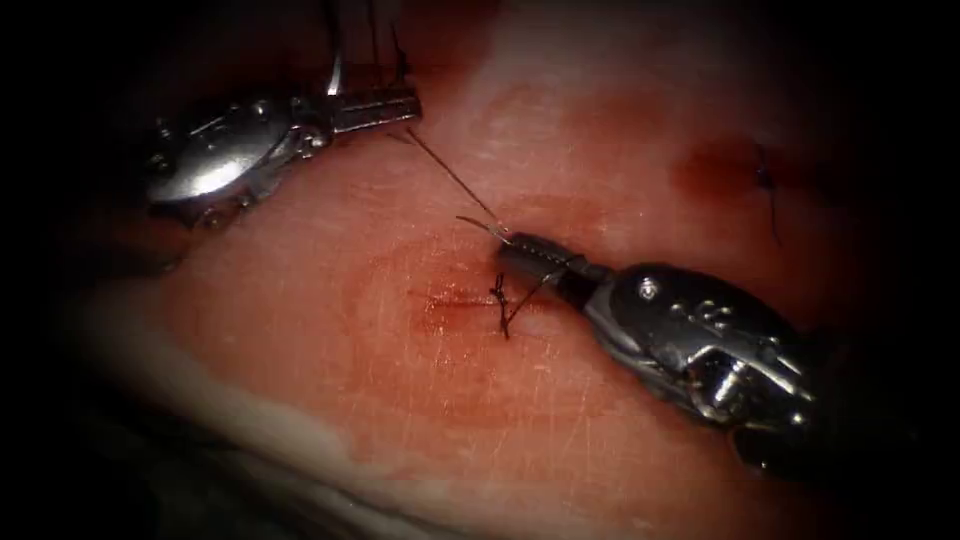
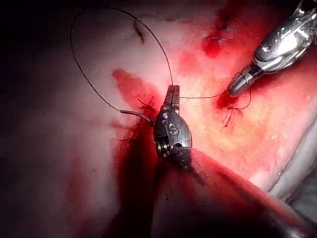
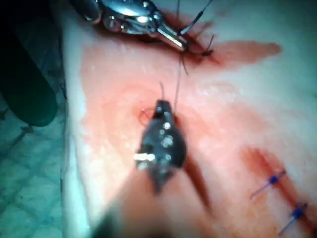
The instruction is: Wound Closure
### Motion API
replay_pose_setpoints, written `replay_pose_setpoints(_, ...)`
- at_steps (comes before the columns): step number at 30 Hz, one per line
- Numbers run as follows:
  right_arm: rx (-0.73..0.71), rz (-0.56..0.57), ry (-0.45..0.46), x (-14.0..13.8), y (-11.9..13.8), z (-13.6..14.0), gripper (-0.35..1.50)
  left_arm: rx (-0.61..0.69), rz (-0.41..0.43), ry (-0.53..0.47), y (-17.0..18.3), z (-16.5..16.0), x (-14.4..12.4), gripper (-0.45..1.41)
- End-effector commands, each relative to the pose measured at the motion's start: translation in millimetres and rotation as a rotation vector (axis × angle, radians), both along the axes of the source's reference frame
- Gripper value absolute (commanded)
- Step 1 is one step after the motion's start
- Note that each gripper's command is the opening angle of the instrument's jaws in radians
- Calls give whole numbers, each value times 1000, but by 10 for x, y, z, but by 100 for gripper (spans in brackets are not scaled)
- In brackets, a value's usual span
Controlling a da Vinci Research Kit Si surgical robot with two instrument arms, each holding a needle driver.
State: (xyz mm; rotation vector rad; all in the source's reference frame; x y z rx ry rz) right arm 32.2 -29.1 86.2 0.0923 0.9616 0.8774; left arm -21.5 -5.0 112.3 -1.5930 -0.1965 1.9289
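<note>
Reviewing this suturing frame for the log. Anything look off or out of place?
Nothing stands out. The left tool and right tool each have jaws shut on the thread, stretched straight between them above the knot at the cut. Red fluid stains the tissue. The needle lies beside the left tool.

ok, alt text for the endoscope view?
Both tools hold one taut thread above the tissue: the left tool up left, the right tool beside a knotted stitch on the cut.
</note>
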Motion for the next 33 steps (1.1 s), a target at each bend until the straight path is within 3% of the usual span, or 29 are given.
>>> replay_pose_setpoints(1,3,-10,4,7,-12,12,-35,-2,-1,2,3,7,-5,-45)
replay_pose_setpoints(17,28,-134,10,-2,-55,16,-35,-31,-31,35,91,6,-12,-45)
replay_pose_setpoints(33,13,-271,55,2,-69,19,-35,-52,-52,58,146,22,-15,-45)
